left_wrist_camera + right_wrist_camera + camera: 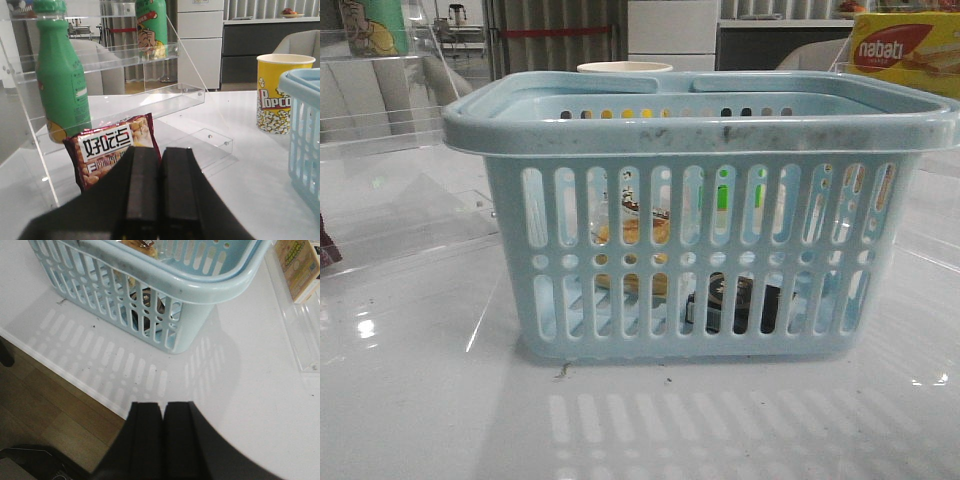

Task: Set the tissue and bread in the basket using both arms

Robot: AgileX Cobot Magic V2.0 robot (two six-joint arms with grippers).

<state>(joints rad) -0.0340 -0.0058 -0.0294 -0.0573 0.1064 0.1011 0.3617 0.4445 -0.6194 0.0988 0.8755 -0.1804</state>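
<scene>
The light-blue basket (700, 130) stands in the middle of the white table, close to the front camera. Through its slots I see the golden-brown bread (632, 232) standing inside at the left and the black-and-grey tissue pack (740, 305) low on its floor. The basket also shows in the right wrist view (165, 285), with the bread (135, 245) and the dark tissue (142, 295) inside, and at the edge of the left wrist view (305, 135). My left gripper (160, 150) is shut and empty. My right gripper (162, 405) is shut and empty, above the table's front edge.
A clear acrylic shelf (125, 65) holds green bottles (60, 75) and a red snack bag (112, 150) to the left. A yellow popcorn cup (277, 92) stands behind the basket. A yellow-and-red nabati box (905, 50) is at the back right. Wooden floor (45, 405) lies past the table edge.
</scene>
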